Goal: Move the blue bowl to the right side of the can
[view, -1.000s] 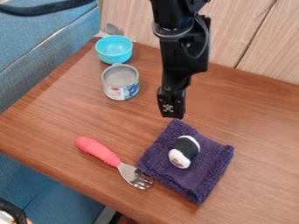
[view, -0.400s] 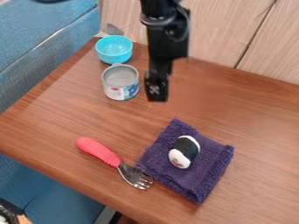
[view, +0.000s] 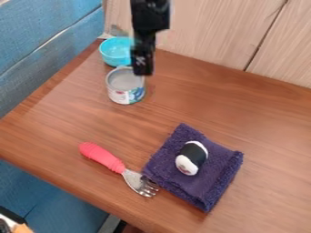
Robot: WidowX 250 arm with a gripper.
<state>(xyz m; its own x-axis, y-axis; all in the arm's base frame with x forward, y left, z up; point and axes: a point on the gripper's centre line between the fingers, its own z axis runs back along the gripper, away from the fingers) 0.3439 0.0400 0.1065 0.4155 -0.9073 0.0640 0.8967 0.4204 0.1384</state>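
The black gripper [view: 142, 68] hangs at the upper middle of the camera view, in front of the right edge of the blue bowl and over the can's back right rim. Whether it touches either cannot be told. The light blue bowl [view: 113, 51] stands upright near the table's far left corner, its right side partly hidden by the gripper. Just in front of the bowl is the open grey can [view: 126, 86], upright, with a printed label.
A folded purple cloth [view: 209, 189] lies at the lower right, with a black-and-white sushi toy [view: 191, 158] on it. Left of it is a fork with a red handle [view: 101, 157]. A wooden panel [view: 224, 32] borders the back of the table [view: 67, 123].
The gripper has moved left and toward the back, from above the cloth's far corner to beside the bowl and can. Bowl, can, cloth and fork have kept their places.
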